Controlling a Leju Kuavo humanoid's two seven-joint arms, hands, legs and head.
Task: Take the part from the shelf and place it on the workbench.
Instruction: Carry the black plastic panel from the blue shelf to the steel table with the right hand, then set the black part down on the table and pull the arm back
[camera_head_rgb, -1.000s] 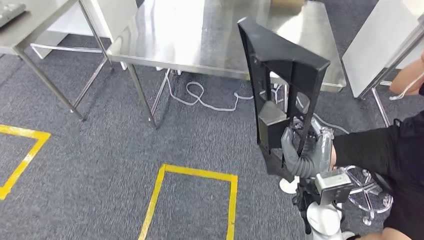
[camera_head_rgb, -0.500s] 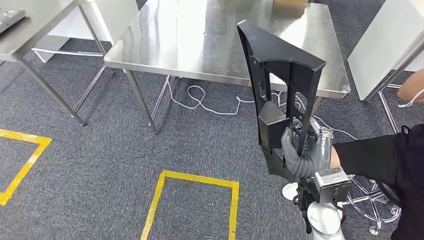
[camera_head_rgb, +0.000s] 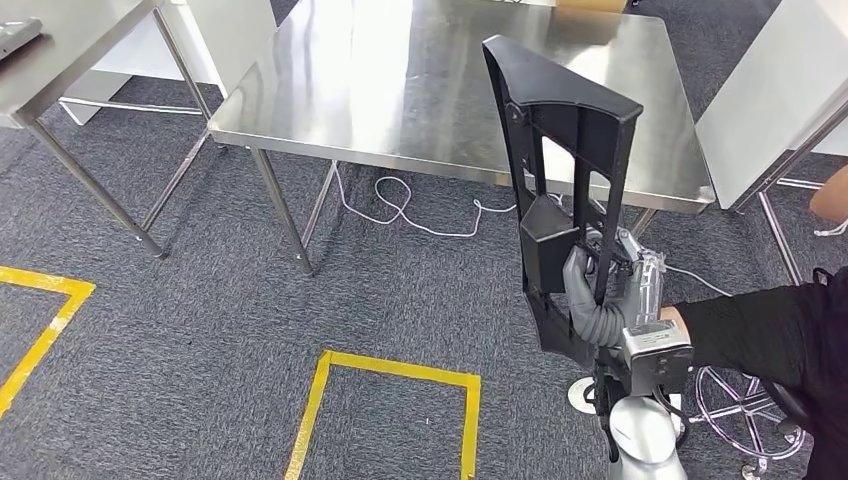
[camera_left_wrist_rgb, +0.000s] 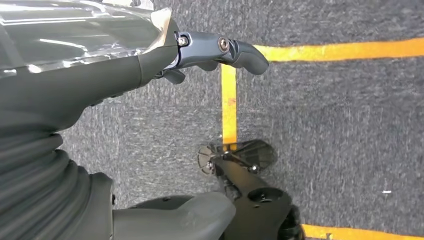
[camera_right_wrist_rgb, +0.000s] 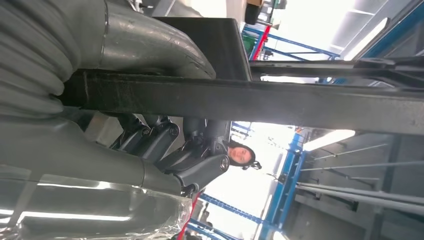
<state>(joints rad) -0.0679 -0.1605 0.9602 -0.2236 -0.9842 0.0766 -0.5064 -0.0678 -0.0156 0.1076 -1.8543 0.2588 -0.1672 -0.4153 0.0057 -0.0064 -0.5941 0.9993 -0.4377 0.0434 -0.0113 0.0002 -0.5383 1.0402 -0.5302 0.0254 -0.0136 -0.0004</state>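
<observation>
**Right hand carrying the black part upright, short of the workbench**

Nearest the robot, low in the head view, the right hand (camera_head_rgb: 592, 305) is wrapping its grey thumb and dark fingers around the lower bars of the black part (camera_head_rgb: 560, 160), and it is gripping firmly. That part is standing nearly upright in the grasp, its pointed top rising in front of the steel workbench (camera_head_rgb: 400, 90), not touching the surface. From the right wrist view, the fingers (camera_right_wrist_rgb: 195, 155) are curling behind a long black bar of the part (camera_right_wrist_rgb: 300, 102), with the thumb pressing over it from the other side.

Over on the other arm, the left hand (camera_left_wrist_rgb: 150, 70) is hanging above the grey carpet (camera_left_wrist_rgb: 350, 125), holding nothing, one dark finger reaching out and the thumb lying apart from it. Yellow floor tape (camera_head_rgb: 400, 350) is marking out a square on the carpet just ahead.

Beyond that, a white cable (camera_head_rgb: 400, 205) is looping on the floor under the workbench. A person's black sleeve (camera_head_rgb: 760, 330) is reaching in at the right edge, beside the right arm. Farther left, a second steel table (camera_head_rgb: 60, 50) is standing apart from the workbench.
</observation>
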